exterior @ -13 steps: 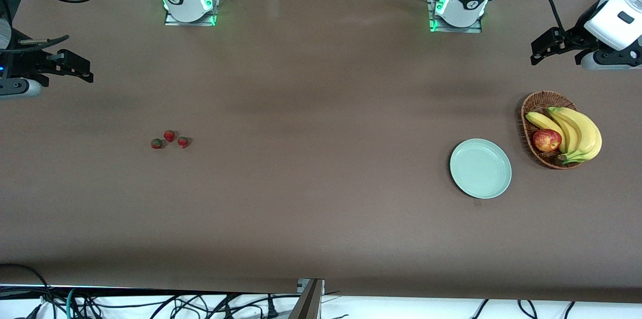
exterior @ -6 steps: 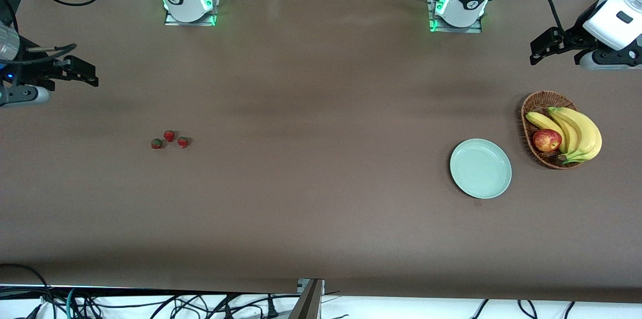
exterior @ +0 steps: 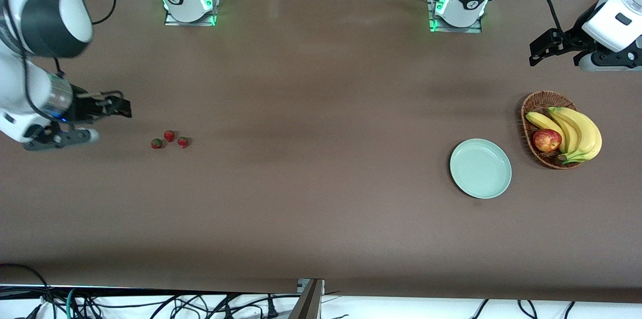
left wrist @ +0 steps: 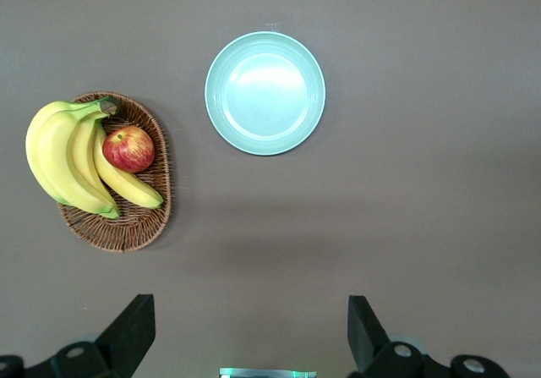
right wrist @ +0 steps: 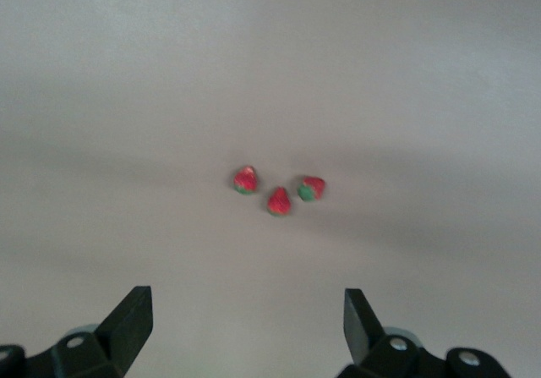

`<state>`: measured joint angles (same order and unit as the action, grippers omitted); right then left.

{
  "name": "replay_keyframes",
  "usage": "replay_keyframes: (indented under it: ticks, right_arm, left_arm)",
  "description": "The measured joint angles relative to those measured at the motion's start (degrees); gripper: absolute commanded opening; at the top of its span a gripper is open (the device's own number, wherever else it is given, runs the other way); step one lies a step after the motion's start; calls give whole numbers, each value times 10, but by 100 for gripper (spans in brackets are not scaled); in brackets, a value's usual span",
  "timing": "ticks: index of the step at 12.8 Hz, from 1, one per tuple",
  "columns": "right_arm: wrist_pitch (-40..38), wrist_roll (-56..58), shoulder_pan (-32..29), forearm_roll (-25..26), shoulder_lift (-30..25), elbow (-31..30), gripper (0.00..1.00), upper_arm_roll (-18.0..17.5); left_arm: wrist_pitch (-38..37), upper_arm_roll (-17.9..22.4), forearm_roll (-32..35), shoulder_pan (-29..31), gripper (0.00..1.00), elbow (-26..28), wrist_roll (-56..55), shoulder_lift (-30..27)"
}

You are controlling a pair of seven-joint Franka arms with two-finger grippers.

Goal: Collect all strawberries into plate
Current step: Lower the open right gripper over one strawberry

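Three small red strawberries (exterior: pixel 169 135) (exterior: pixel 157 143) (exterior: pixel 183 142) lie close together on the brown table toward the right arm's end; they also show in the right wrist view (right wrist: pixel 278 201). The pale mint-green plate (exterior: pixel 480 168) lies empty toward the left arm's end, beside the basket; it shows in the left wrist view (left wrist: pixel 265 93) too. My right gripper (exterior: pixel 120 107) is open and empty in the air, still well above the strawberries. My left gripper (exterior: pixel 539 51) is open and empty, high over the table above the basket's end, and waits.
A brown wicker basket (exterior: pixel 537 103) with bananas (exterior: pixel 577 131) and a red-yellow apple (exterior: pixel 546 140) stands beside the plate, at the left arm's end. Both arm bases (exterior: pixel 189 4) (exterior: pixel 456 10) stand along the table's back edge.
My right arm has swung in from the table's end and lowered, bringing its gripper closer to the strawberries, but still well above them. The left arm has barely moved. The strawberries and plate stay put.
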<state>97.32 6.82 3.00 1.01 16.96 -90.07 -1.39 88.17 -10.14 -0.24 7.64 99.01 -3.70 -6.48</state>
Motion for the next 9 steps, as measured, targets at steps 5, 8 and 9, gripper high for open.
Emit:
replay_keyframes:
  ticks: [5,8,9]
  right_arm:
    - [125,-20,15,0,100,-30,100,0]
    - [197,-35,24,-1,107,-100,100,0]
    - [213,-36,25,-1,106,-118,100,0]
  left_arm:
    - [-1,0,1,0,100,-43,-17,28]
    - [-28,-4,1,-1,100,-68,-19,29]
    - [-31,-9,1,-2,100,-71,-19,29]
